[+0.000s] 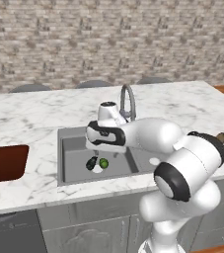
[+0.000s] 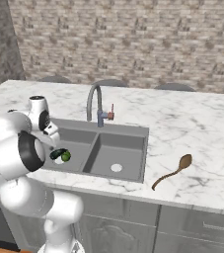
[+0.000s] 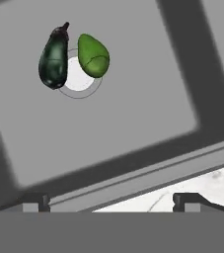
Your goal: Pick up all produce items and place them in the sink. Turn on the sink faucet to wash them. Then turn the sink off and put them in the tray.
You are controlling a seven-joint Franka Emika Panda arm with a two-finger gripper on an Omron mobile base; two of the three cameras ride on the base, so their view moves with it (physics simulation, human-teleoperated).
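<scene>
You had both produce items (image 3: 74,57) in the sink (image 1: 69,148), gripper (image 3: 111,200) open and empty; faucet (image 2: 97,106) lever was next.

We see flat, even, bright rendered light in all three views, with no glare and only a soft shading inside the sink (image 1: 71,148) walls. The base views look coarse and slightly pixelated, the brick at the top smeared, while the hand view is sharper, with darker bands along its left and upper right edges
</scene>
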